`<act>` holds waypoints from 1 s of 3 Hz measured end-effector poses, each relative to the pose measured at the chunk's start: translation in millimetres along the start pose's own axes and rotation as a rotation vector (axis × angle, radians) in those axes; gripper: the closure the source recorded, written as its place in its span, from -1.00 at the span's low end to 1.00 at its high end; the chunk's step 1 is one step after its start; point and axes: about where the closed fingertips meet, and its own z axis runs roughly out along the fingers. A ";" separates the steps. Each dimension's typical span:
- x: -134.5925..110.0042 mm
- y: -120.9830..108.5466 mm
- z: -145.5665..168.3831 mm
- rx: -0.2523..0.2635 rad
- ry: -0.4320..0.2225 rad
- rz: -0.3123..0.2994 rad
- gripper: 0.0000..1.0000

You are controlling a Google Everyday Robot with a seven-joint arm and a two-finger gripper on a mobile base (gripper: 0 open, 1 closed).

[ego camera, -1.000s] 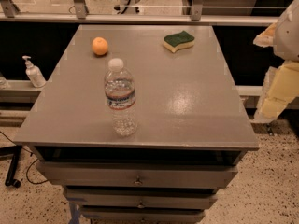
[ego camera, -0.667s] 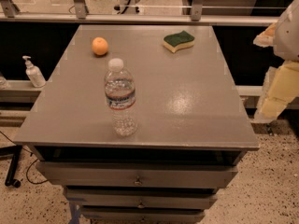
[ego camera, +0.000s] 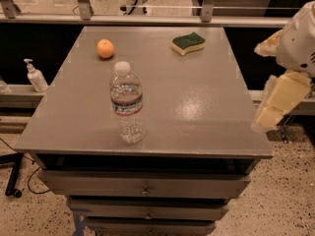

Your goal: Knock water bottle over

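Note:
The water bottle (ego camera: 127, 102) stands upright near the front left of the grey table (ego camera: 197, 82). It is clear ribbed plastic with a white cap and a blue, white and red label band. My gripper (ego camera: 262, 119), cream-coloured on a white arm, hangs at the right edge of the view, just off the table's right side. It is far to the right of the bottle and does not touch it.
An orange (ego camera: 105, 48) lies at the back left of the table and a green and yellow sponge (ego camera: 188, 43) at the back right. A small white pump dispenser (ego camera: 35, 75) stands on a ledge to the left. Drawers (ego camera: 142, 186) sit below the tabletop.
My gripper has edged slightly left toward the table's right edge. The bottle, orange and sponge have not moved.

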 end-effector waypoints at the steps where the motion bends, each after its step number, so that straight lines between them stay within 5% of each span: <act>1: -31.8 5.4 40.3 -0.070 -0.202 0.038 -1.00; 3: -108.8 30.7 85.7 -0.212 -0.613 0.052 -1.00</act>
